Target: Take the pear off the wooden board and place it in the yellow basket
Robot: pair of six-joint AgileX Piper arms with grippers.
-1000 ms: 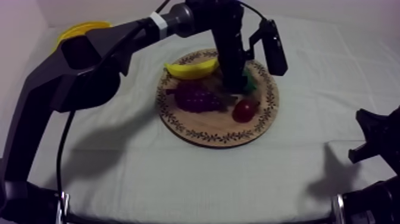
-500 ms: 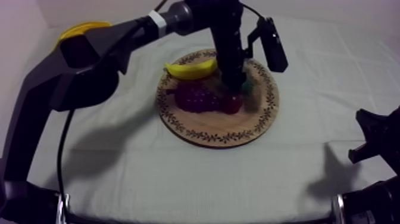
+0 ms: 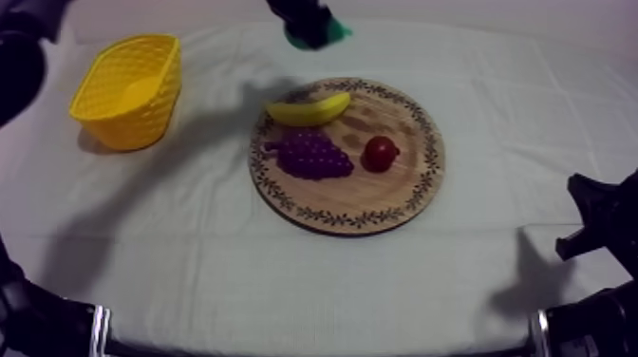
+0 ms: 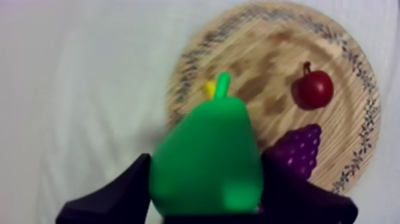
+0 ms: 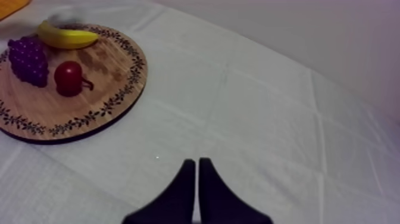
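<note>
Left gripper (image 4: 205,179) jaws clamped round green toy pear (image 4: 208,152); carry steadily to yellow plastic basket (image 3: 128,90), well apart from jaws. Right gripper (image 5: 196,170) jaws together.

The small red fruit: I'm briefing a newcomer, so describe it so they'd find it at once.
Find the round wooden board mid-table. On it, beside the purple grapes, lies the small red fruit: the only round, red piece, with a dark stem.
</note>
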